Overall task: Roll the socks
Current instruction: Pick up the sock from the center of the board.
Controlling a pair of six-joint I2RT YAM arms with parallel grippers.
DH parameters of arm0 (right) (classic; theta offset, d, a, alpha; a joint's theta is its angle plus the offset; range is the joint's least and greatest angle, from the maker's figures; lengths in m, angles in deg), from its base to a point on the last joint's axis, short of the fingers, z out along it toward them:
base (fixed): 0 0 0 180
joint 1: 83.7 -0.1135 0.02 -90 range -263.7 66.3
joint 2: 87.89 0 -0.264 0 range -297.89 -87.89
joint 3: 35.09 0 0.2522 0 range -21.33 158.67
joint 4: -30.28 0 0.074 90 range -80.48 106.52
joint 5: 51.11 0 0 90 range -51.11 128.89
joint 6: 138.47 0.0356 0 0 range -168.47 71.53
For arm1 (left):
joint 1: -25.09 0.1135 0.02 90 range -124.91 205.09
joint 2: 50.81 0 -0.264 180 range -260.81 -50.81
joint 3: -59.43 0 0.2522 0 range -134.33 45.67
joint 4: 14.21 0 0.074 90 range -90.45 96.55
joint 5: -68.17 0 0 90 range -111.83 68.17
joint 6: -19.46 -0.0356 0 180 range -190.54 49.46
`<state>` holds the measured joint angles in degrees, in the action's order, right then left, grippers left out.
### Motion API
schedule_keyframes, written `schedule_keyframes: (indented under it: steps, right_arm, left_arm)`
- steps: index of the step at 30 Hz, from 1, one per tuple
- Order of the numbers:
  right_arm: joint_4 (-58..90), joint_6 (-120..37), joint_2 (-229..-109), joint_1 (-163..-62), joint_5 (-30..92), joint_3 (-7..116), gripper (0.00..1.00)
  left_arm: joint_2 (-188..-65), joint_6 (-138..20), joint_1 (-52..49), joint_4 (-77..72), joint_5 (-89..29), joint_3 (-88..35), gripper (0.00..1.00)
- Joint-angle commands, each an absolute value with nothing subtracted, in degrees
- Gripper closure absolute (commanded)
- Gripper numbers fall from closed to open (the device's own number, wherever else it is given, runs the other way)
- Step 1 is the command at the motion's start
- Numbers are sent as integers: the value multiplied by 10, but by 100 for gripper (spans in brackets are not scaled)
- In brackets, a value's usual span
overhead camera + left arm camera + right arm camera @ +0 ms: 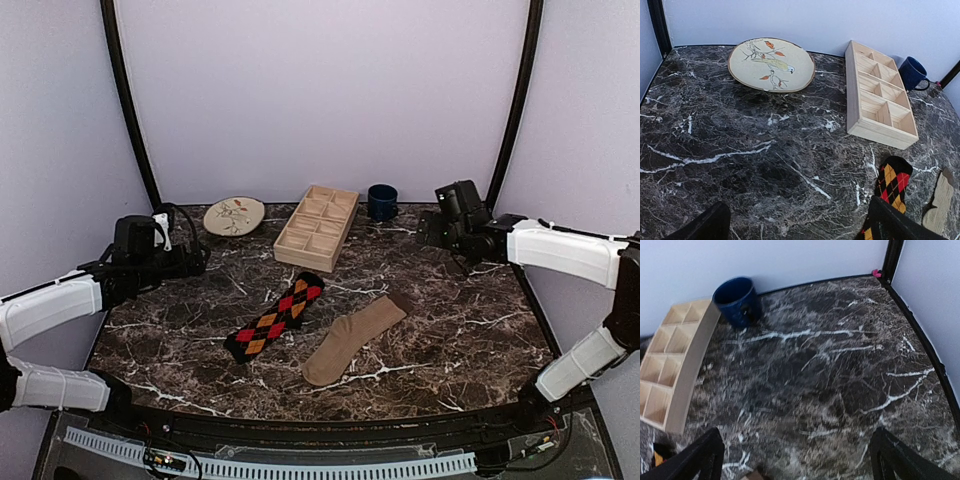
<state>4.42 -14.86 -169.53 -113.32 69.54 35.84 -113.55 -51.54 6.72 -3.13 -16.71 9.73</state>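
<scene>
Seen from above, the argyle sock and tan sock lie flat mid-table, side by side but apart, on dark white-veined marble. Behind them stand a plate, a tray and a mug. Pale lilac walls close it in.

In the left wrist view, the left gripper is spread wide and empty over bare marble. The plate and tray are ahead, and sock tips show lower right.

In the right wrist view, the right gripper is likewise spread and empty. The mug sits just beside the tray's far end, and a black post stands in the corner.
</scene>
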Motion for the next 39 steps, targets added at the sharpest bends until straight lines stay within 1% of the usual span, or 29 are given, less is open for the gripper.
schedule_keyframes:
  steps: [1, 4, 7, 8, 9, 11, 16, 20, 25, 32, 39]
  right_arm:
    - [-41, -177, -1727, -1229, 853, 440, 0]
    - [-70, -177, -1744, -1257, 872, 490, 0]
    - [-74, -184, -1742, -1259, 817, 521, 5]
    - [-65, -196, -1735, -1259, 790, 523, 5]
    - [-51, -212, -1728, -1263, 761, 521, 1]
    - [-54, -219, -1722, -1280, 757, 517, 0]
    - [-127, -219, -1754, -1372, 832, 513, 0]
    - [-171, -183, -1779, -1446, 854, 515, 0]
    - [-204, -163, -1817, -1538, 828, 538, 0]
    - [-278, -149, -1910, -1642, 802, 604, 0]
    - [-278, -139, -1941, -1675, 747, 628, 3]
  left_arm:
    - [-1100, -507, 33, 32, -161, 73, 1]
    - [-1091, -505, 4, 58, -149, 74, 1]
    - [-1082, -499, -11, 79, -141, 84, 1]
    - [-1079, -496, -15, 87, -138, 87, 1]
    - [-1074, -492, -19, 95, -135, 90, 1]
    - [-1061, -486, -23, 110, -136, 95, 1]
    - [-1047, -469, -27, 151, -141, 94, 2]
    - [-1049, -454, -32, 171, -141, 82, 4]
    - [-1070, -435, -32, 190, -139, 65, 7]
    - [-1086, -418, -34, 197, -145, 59, 9]
    - [-1091, -408, -35, 197, -162, 60, 10]
